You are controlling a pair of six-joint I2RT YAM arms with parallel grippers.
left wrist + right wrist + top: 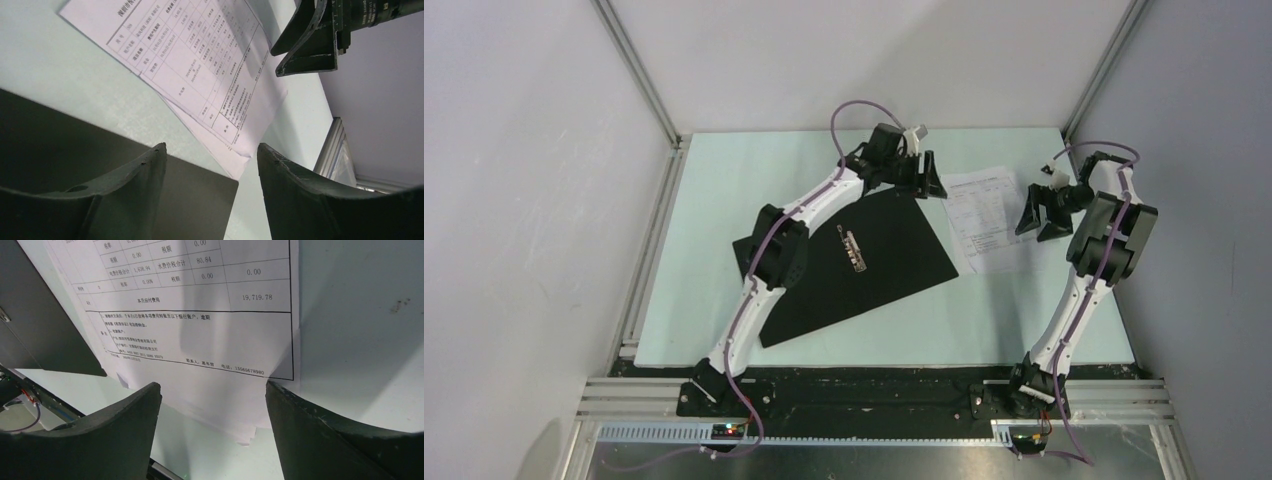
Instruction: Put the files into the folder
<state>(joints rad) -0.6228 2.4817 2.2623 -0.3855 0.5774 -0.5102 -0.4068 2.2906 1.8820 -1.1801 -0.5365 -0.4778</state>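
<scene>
While the folder (894,260) lay open, black inside up, beneath and left of the left gripper (927,185), it held only its metal clip (854,247). The files (984,215) lay outside it, just beside its right edge, between the two grippers. Slightly fanned, their long axis ran from the far side toward the arm bases, header end nearest the left gripper. That gripper's jaws stood wide apart above the folder's corner, grasping nothing. The right gripper (1039,225), over the sheets' right edge, was spread even wider and bare.
</scene>
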